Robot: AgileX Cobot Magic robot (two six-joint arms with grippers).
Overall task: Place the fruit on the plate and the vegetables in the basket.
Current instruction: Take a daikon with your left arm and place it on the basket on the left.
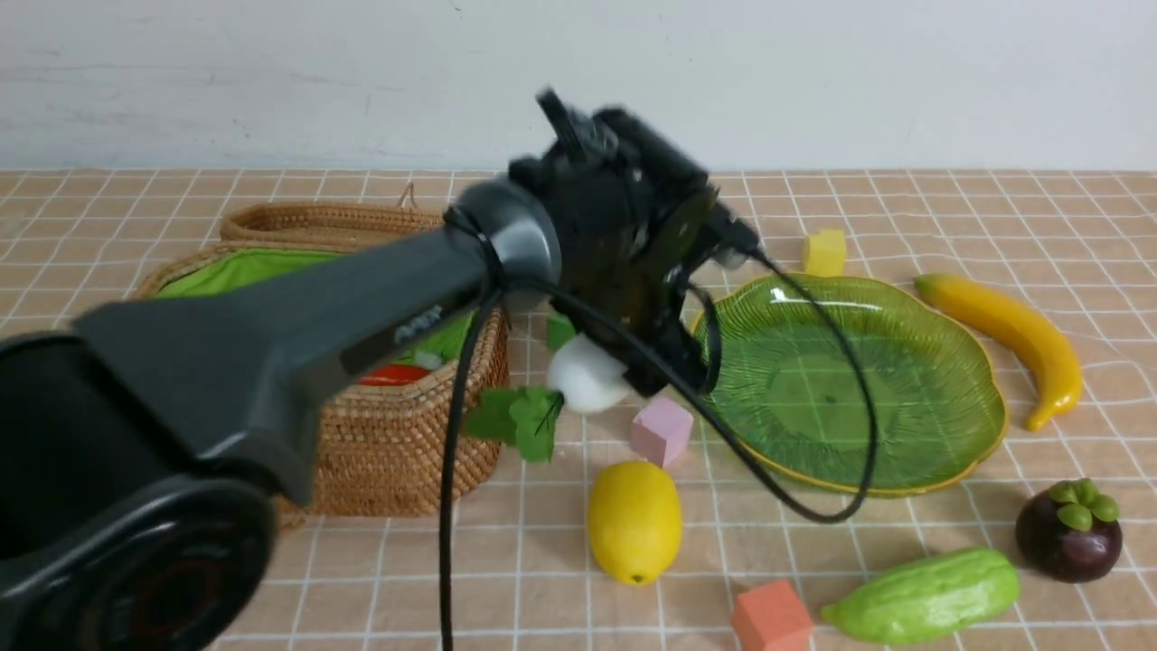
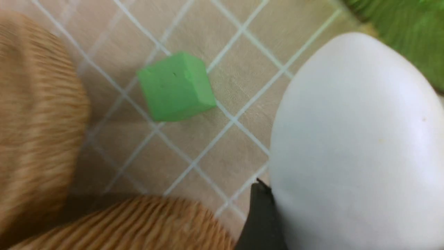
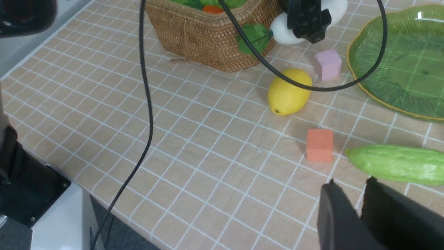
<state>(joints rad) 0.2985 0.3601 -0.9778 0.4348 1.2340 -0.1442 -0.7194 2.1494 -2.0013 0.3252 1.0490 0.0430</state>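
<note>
My left gripper (image 1: 628,366) is shut on the white radish (image 1: 583,375), held between the basket (image 1: 389,443) and the plate (image 1: 850,380); its green leaves (image 1: 520,420) hang toward the basket. One dark finger (image 2: 262,218) presses against the radish (image 2: 353,146). Something orange-red (image 1: 393,373) lies inside the basket. The lemon (image 1: 633,520) lies in front, the banana (image 1: 1012,334) right of the plate, the mangosteen (image 1: 1071,529) and light green gourd (image 1: 922,597) at the near right. My right gripper (image 3: 351,182) hovers high above the table, barely open and holding nothing.
Foam cubes lie about: pink (image 1: 662,429) under the left gripper, orange (image 1: 770,619) near the gourd, yellow (image 1: 824,251) behind the plate, green (image 2: 175,86) beside the basket. A woven lid (image 1: 325,221) sits behind the basket. The left arm's cable (image 1: 795,488) droops over the plate's edge.
</note>
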